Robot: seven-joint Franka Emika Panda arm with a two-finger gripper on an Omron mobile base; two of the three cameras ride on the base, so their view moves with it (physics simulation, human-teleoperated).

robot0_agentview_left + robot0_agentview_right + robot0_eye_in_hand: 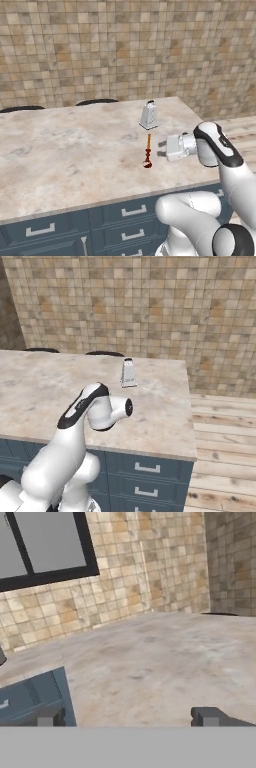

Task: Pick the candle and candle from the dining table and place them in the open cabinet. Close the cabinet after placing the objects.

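A slender dark red candle (148, 152) with a flared foot stands upright on the beige marble dining table (75, 150), near its front right part. My gripper (163, 148) hovers just to the right of the candle at about its height, pointing left, with a small gap between them. In the hand view the gripper (127, 717) is open, its two dark fingertips (48, 716) far apart and nothing between them, looking across the dining table (150, 667). In the right base view my arm hides the candle. The open cabinet is out of view.
A grey metal grater (148, 115) (128, 372) stands behind the candle toward the table's far edge. Dark chair backs (97, 102) (104, 353) show past that edge. Blue drawers (125, 215) run under the top. Wooden floor (225, 456) lies to the right.
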